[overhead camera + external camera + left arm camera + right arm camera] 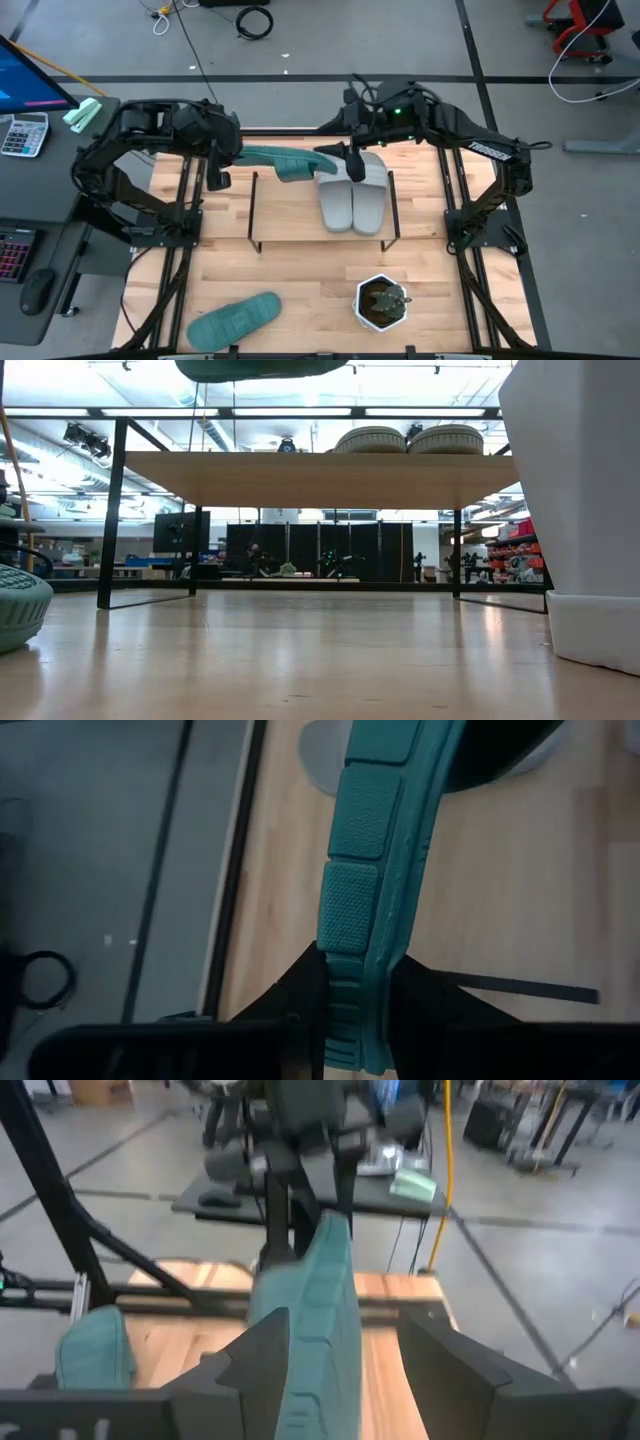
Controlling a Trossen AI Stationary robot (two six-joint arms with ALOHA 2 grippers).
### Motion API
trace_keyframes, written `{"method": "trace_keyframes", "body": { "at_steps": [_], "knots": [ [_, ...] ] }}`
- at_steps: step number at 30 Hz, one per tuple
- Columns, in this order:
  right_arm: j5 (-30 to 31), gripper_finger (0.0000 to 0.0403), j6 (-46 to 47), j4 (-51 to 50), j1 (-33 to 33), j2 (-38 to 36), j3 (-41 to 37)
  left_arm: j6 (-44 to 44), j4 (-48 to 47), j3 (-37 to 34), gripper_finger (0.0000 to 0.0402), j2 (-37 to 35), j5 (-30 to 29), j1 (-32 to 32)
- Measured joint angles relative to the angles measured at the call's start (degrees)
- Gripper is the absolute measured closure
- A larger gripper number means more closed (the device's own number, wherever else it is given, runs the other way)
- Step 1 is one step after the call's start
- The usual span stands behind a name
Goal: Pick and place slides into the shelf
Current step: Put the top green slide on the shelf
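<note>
A teal slide (278,160) is held in the air above the shelf (300,215) by the left gripper (355,1010), pinched on its edge, while the right gripper (335,1350) is spread around its far end, so it could be dropped or twisted loose if the handover is mistimed.

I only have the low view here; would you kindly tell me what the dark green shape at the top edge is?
Observer: A teal-green rubbery slide sandal, pinched at one end by the left tool above the low wooden-topped wire-legged shelf.
Operator: Where is the right tool?
Observer: The right tool is at the sandal's other end, fingers open either side of it.
Operator: And the white wall on my right?
Observer: A white hexagonal pot holding a small green plant.
</note>
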Motion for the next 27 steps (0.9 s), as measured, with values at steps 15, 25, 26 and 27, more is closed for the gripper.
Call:
{"method": "trace_keyframes", "body": {
  "at_steps": [15, 25, 26, 27],
  "knots": [
    [-7.63, 0.0208, 6.11, -5.58, -1.05, 1.21, -0.05, -0.45, 0.07, 0.05, 0.0326, 1.88, 15.46, -2.93],
    [-18.67, 0.0208, 16.43, -14.88, -0.68, 1.29, -0.05, -4.25, 0.07, 0.04, 0.0326, 6.12, 17.05, -6.10],
    [-18.70, 0.0208, 16.69, -15.81, -0.40, 1.35, -0.05, -4.23, 0.11, 0.04, 0.0326, 6.52, 16.74, -6.10],
    [-18.75, 0.0208, 16.79, -16.58, -0.26, 1.41, -0.05, -4.21, 0.07, 0.02, 0.0326, 6.93, 16.49, -6.09]
  ]
}}
